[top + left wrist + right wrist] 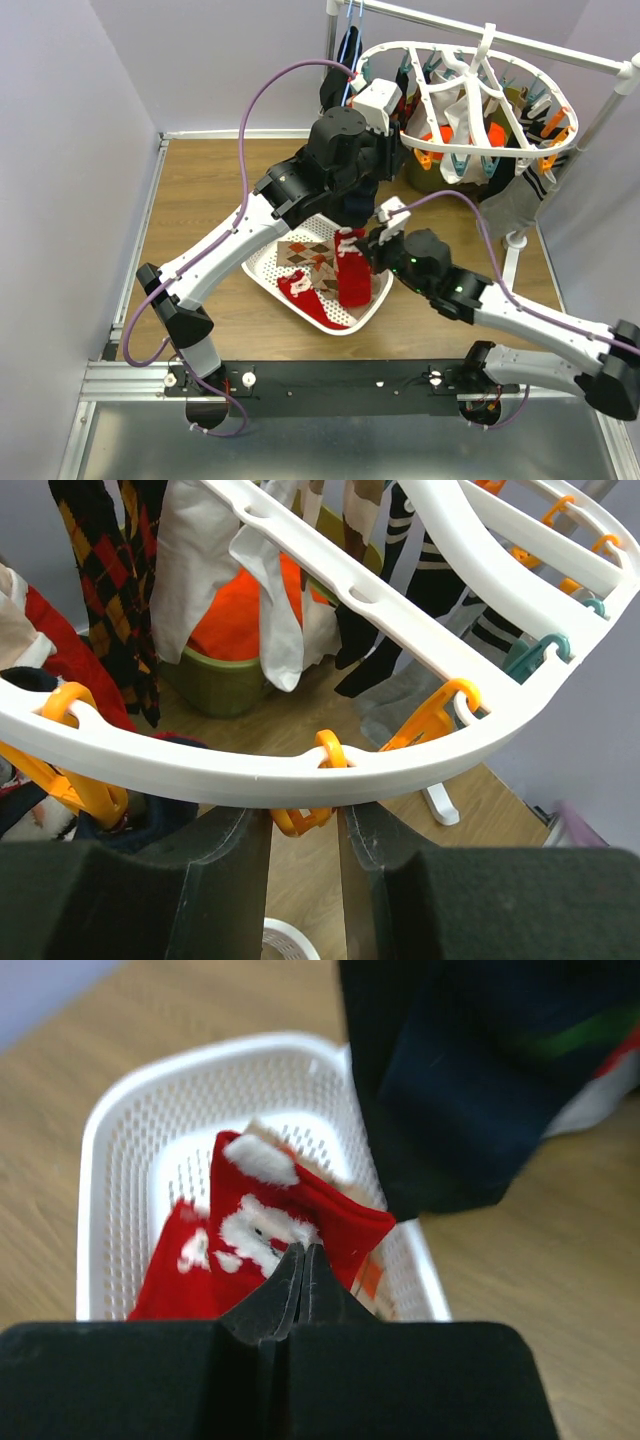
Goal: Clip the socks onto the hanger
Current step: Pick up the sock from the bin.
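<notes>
Left gripper (303,832) is up at the near rim of the hanger (200,765). My two dark fingers (225,850) stand either side of an orange clip (300,820) dangling from that rim. The clip fills the gap and touches both, so I read it as clamped on the clip. Further along the same rim are another orange peg (435,715) and a teal one (540,655). Already hanging beyond the rim are a hanging argyle sock (100,570), a white sock (270,600) and a black-and-white striped sock (440,565), with a green tub (215,685) holding something orange on the floor below. Right gripper (303,1265) is low, fingertips pressed together on the edge of a red sock (270,1215) with white trim. From above, this sock hangs upright from my grip, its lower end down in the white basket (92,1180). A second red sock (300,290) and an argyle sock (305,255) lie flat in the basket beside it. The held sock is well apart from the hanger, which hangs from the rail (520,38) up and to the right. A dark blurred mass (450,1080) crosses the right wrist view, and I cannot tell what it is.
</notes>
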Controlling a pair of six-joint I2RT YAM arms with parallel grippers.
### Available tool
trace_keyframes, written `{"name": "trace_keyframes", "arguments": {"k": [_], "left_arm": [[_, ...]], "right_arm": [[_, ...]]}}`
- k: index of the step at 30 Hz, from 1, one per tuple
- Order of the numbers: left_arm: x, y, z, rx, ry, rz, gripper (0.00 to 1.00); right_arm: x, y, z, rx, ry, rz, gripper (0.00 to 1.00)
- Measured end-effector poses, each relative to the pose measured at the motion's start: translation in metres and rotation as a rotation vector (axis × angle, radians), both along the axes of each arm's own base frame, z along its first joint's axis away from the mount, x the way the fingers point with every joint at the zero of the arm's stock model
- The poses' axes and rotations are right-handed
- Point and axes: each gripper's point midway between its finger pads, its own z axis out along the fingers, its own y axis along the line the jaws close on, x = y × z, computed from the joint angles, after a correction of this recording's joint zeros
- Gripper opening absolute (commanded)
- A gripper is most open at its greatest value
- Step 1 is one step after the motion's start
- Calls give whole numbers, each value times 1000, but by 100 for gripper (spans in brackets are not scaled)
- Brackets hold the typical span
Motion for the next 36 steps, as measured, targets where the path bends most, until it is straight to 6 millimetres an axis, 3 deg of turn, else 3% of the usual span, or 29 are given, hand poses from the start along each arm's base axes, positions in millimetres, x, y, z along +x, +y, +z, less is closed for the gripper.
{"name": "trace_keyframes", "arguments": {"k": [1,6,15,18,20,23,24,25,30,32,33,35,36], "left_arm": [[0,0,0,0,0,-1,0],[0,0,0,-2,1,-8,0],[3,2,0,-5,5,-19,0],[3,2,0,-5,5,-22,0],[3,2,0,-5,6,-23,0],[3,2,0,-6,6,-26,0],[3,2,0,-7,6,-27,0],[2,2,0,-7,6,-29,0],[2,1,1,-9,7,-34,0],[2,1,1,-11,9,-36,0],[2,1,0,-11,10,-36,0],[2,0,-1,-10,12,-36,0],[2,1,-1,-9,13,-35,0]], "right_arm": [[1,-7,17,32,-39,-23,1],[2,-32,65,87,-167,-95,1],[13,-62,89,-1,-299,-196,1],[11,-53,89,-38,-303,-137,1],[10,-34,88,-63,-280,-50,1],[4,0,65,-107,-209,106,1],[-1,15,42,-144,-153,188,1],[-4,20,33,-159,-130,221,1],[-26,50,-81,-346,156,449,2],[-32,53,-120,-415,258,495,7],[-32,55,-133,-438,293,505,16],[-32,54,-162,-498,364,504,24],[-32,54,-172,-521,390,500,34]]}}
